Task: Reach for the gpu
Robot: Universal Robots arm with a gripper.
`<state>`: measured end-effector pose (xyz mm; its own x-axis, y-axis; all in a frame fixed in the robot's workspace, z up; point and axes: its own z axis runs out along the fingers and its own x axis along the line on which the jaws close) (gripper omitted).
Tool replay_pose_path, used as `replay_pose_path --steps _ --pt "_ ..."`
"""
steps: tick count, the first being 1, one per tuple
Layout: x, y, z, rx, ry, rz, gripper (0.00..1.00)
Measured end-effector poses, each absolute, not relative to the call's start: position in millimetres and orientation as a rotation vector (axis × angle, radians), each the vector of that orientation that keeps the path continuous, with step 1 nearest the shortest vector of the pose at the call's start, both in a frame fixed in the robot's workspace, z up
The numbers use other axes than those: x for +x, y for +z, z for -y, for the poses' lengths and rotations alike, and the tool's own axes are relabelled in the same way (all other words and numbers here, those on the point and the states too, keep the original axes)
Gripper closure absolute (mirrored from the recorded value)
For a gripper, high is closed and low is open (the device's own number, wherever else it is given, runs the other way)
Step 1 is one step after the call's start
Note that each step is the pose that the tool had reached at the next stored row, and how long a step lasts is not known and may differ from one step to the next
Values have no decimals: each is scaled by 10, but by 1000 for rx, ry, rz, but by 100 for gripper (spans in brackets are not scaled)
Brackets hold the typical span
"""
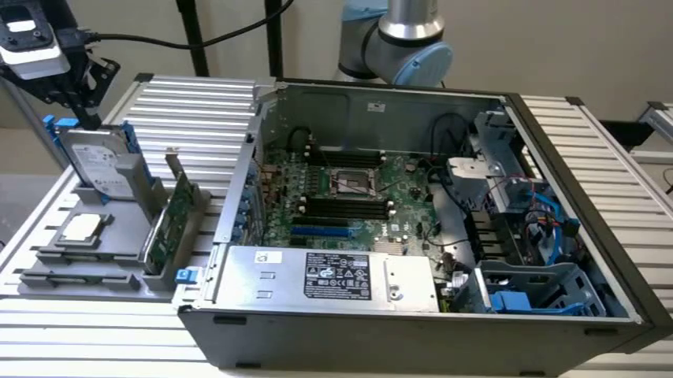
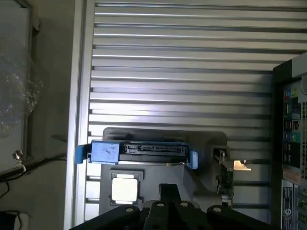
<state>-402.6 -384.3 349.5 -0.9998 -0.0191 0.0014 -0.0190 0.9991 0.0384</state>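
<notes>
Gripper (image 1: pixel 84 106), black metal with a white camera block above it, hangs just above the middle of the hard drive's top edge. It holds nothing, and it is shut. In the wrist view its dark linkage (image 2: pixel 168 203) sits over the grey plastic holder (image 2: pixel 201 158). The gpu (image 1: pixel 169 224) is a thin flat green card studded with small components. It stands on its long edge in a slot of the holder (image 1: pixel 63 272), with a silver metal bracket at its far end, on the exterior view's right of the hard drive and just beside the case wall. From the wrist it shows edge-on as a narrow strip (image 2: pixel 225 179). The hard drive, a silver slab with a white label and 2 blue side rails, stands upright (image 2: pixel 139 151) under the gripper, with a grey upright support beside it. The processor chip (image 1: pixel 84 228), square with a dull silver lid, lies flat in the holder's near recess (image 2: pixel 124 188). The open computer case (image 1: pixel 421 331) is dark sheet steel; inside are a green motherboard (image 1: pixel 363 209) and a silver labelled power supply (image 1: pixel 326 276). All of this rests on a table (image 1: pixel 600 150) of ribbed aluminium profile. Black cables (image 1: pixel 158 38) trail behind the gripper.
</notes>
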Motion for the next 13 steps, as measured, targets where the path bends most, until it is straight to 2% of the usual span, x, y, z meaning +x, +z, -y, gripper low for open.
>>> replay_pose_path --steps 13 --pt "-3643 3511 4134 29 -60 3122 89"
